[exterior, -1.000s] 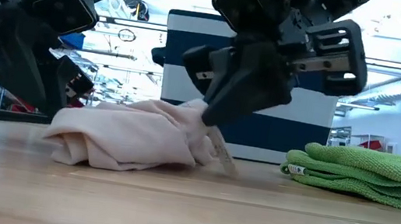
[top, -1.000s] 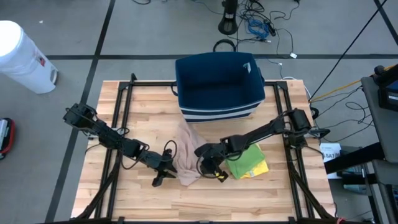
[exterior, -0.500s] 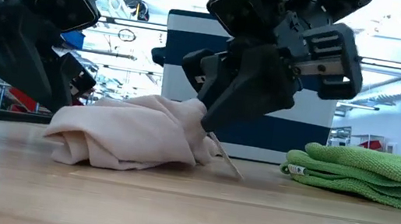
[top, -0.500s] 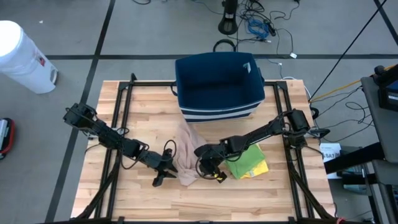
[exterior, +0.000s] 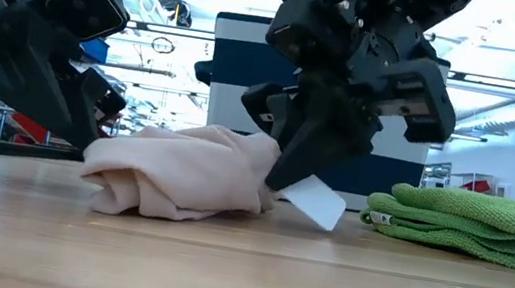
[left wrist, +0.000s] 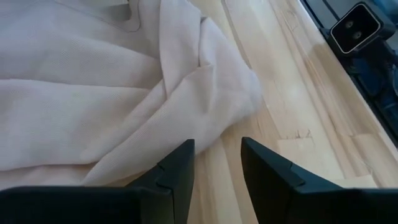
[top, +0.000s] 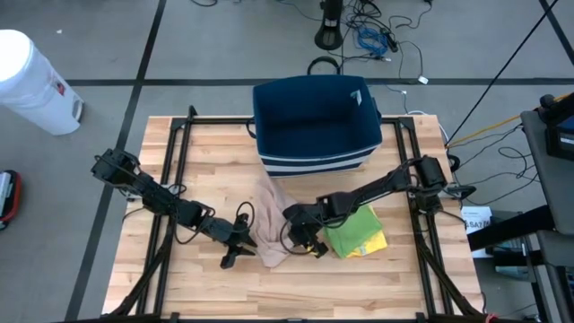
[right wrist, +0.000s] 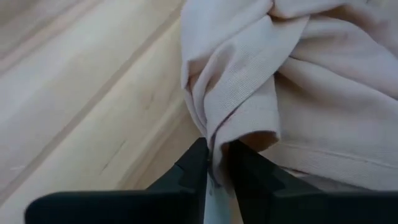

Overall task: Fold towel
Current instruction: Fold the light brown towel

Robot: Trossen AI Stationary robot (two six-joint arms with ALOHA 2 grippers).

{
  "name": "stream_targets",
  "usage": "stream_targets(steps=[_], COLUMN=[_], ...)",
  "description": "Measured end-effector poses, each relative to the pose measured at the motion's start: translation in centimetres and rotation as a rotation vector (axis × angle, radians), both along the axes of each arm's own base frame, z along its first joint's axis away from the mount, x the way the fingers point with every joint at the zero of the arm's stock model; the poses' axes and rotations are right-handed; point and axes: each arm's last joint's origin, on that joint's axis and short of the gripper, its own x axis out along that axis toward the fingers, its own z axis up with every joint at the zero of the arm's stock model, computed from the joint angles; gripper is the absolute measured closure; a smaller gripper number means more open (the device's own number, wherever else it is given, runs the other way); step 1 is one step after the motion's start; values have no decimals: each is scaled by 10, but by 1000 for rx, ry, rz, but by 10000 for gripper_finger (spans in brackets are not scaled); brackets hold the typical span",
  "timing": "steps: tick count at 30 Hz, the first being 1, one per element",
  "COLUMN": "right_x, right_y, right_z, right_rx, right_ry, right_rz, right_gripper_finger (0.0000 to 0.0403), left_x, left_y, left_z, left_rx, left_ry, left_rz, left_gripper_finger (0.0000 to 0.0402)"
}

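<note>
Pinching the pink towel (right wrist: 298,93) beside its blank white tag (exterior: 315,201), right end effector (right wrist: 214,163) grips; left end effector (left wrist: 217,163) stands open.

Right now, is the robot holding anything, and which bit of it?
The right gripper pinches the pink towel by a bunched edge fold, beside its white tag. The left gripper is open, holding nothing.

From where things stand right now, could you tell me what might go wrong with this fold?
1. The right end effector pinches only a thin edge of the pink towel, beside its white tag; that fold could slip out when lifted.
2. The left end effector is open beside the bunched cloth, holding nothing, so the towel may drag rather than spread.
3. The green towel lies close by and could get snagged.
</note>
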Motion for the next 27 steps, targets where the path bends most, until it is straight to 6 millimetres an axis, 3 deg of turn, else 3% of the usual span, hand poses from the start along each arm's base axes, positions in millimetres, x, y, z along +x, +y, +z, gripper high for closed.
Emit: stream_targets(steps=[11,27], right_x=[-5,-4], right_y=[-6,-5], right_z=[24,15], right_rx=[6,12], right_ry=[-50,-12], right_rz=[16,7], right_gripper_finger=[311,346], left_x=[0,0], left_y=[0,1], left_z=[0,0], left_rx=[13,14], left_ry=[-6,-9], left_rz=[9,17], left_gripper_finger=[265,265])
